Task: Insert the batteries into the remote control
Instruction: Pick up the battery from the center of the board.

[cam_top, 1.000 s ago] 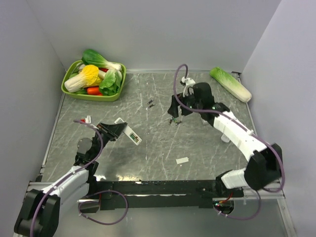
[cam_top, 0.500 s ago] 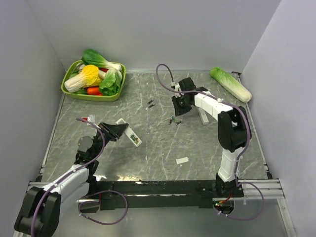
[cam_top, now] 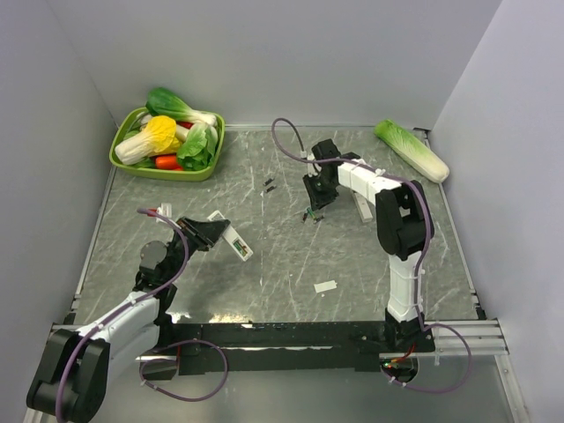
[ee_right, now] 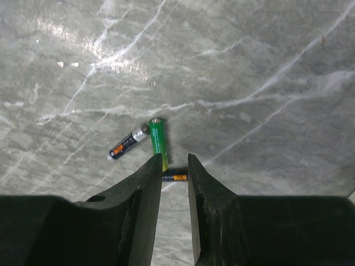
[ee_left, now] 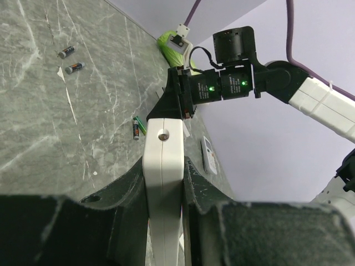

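Remote (ee_left: 163, 144) pinched edge-on in left gripper (ee_left: 165, 162), over the bench's (ee_right: 249, 66) near-left part. Green battery (ee_right: 158, 139) lies mid-bench toward the far edge, dark cell (ee_right: 128, 145) just beside. Right gripper (ee_right: 173, 158) directly above, jaws at a slim gap; can't tell if pinching anything.

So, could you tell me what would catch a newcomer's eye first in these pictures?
The left gripper holding the remote control at near left, and the right gripper low over the batteries mid-table. After that, the green tray of vegetables in the far left corner.
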You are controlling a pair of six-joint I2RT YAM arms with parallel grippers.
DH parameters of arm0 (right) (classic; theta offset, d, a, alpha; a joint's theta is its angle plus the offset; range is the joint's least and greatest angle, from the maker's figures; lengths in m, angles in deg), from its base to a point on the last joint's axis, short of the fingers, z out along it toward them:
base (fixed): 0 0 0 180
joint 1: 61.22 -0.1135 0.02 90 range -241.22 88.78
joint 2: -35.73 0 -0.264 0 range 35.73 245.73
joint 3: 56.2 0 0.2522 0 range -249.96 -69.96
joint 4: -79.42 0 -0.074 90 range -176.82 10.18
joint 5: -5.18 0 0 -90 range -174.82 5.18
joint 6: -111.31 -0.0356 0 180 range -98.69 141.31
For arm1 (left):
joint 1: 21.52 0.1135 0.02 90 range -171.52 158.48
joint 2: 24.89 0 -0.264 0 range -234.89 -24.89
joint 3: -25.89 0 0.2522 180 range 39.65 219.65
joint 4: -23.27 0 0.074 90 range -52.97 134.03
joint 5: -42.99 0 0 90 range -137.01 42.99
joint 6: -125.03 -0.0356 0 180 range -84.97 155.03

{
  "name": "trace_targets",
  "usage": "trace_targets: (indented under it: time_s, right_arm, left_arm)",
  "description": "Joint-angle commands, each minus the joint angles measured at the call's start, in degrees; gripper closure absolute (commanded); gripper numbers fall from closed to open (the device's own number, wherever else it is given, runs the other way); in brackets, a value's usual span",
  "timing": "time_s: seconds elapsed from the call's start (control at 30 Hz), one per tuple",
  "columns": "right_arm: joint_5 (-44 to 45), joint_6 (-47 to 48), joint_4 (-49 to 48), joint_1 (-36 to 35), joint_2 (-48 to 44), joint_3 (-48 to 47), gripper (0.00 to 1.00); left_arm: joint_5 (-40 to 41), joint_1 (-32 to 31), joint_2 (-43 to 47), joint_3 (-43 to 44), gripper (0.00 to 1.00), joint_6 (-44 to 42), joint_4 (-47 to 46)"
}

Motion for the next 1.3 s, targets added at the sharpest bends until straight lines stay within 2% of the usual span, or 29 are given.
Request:
trace_targets:
  time_s: [0.0,0.83,0.97,1.07,1.27]
  right_arm:
    - [1.2,0.9,1.7,-1.0,1.9,-3.0,0.68]
    - [5.1,1.1,3.7,-2.4,7.3,-7.2,0.68]
    - [5.6,1.3,2.9,-2.4,6.9,-6.9,0.84]
    - [5.3,1.1,1.8,-2.4,5.2,-6.0,0.91]
    - [3.9,0.8,-3.6,-2.4,-2.7,0.1,1.00]
  left_arm:
    - [-1.1,0.3,0.0,2.3,0.98,-1.1,-2.3]
    - [-1.2,0.3,-0.4,2.5,0.98,-1.1,-2.1]
    - [-1.5,0.3,-0.7,2.5,0.98,-0.7,-2.4]
    - [-1.8,0.3,-1.1,2.4,0.98,-0.2,-3.0]
    - [-3.2,0.3,-2.9,2.3,0.98,2.5,-5.8]
